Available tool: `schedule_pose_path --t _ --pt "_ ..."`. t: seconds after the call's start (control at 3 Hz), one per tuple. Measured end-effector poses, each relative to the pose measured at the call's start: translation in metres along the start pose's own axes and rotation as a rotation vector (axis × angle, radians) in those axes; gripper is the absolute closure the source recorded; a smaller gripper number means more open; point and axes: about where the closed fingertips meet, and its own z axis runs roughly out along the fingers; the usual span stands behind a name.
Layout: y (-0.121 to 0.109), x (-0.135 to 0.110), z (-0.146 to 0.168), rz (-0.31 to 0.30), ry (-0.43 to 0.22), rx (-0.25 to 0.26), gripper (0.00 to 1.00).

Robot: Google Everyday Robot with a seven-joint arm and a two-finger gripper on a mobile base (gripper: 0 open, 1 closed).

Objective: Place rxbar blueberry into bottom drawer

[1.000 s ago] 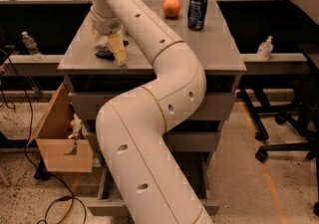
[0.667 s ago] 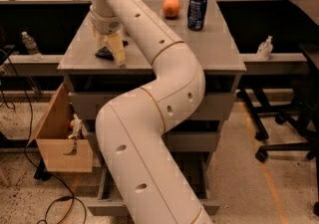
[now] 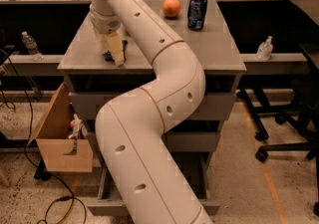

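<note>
The rxbar blueberry is a dark flat bar lying on the left part of the grey cabinet top. Only small parts of it show from under my gripper. My gripper points down onto the bar at the top left of the camera view. My white arm runs from the lower middle up to it and hides much of the cabinet front. The bottom drawer is pulled out near the floor. Its inside and knob are mostly hidden by the arm.
An orange and a tall blue soda can stand at the back of the cabinet top. A tan cardboard box with items sits left of the cabinet. A water bottle is far left. Chair bases are right.
</note>
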Motion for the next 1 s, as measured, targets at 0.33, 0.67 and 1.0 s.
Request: schedule_pose_path --t 0.33,0.67,1.0 --pt "0.0002 -0.0010 -0.0030 0.000 0.000 0.000 1.00" --pt "0.0017 -0.0020 -0.0036 0.000 0.000 0.000 1.00" --pt "0.0009 -0.0023 -0.0061 0.000 0.000 0.000 1.00"
